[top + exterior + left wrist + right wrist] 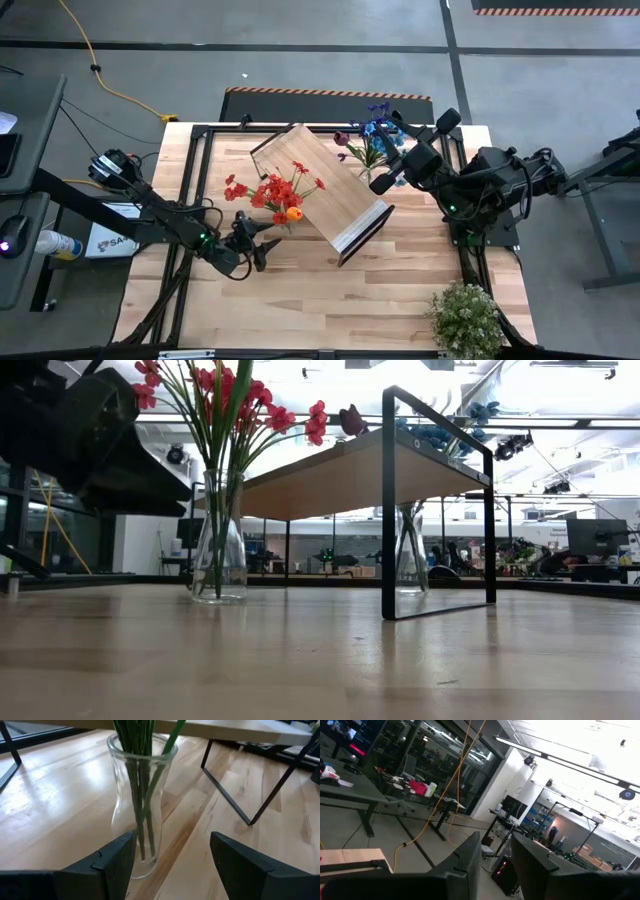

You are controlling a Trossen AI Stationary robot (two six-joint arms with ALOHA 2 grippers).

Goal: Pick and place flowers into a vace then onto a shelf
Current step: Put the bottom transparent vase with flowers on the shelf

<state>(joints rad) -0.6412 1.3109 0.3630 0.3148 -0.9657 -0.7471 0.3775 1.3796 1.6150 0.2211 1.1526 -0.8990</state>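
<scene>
A clear glass vase (142, 795) holds red and orange flowers (272, 192) on green stems and stands on its base on the table, just in front of the shelf (322, 190). The low view shows the same vase (218, 540). My left gripper (172, 857) is open a little above the table, close before this vase, which stands nearer one finger. In the high view the left gripper (255, 242) sits on the vase's near-left side. A second vase with blue and purple flowers (370, 140) stands at the shelf's far right side. My right gripper (382, 182) is raised beside it, narrowly open and holding nothing.
The light-wood shelf (400, 465) stands slanted across the table's middle on thin dark legs (388, 510). A bushy pale-green potted plant (465, 318) sits at the near right corner. Bare tabletop (330, 300) lies along the near edge.
</scene>
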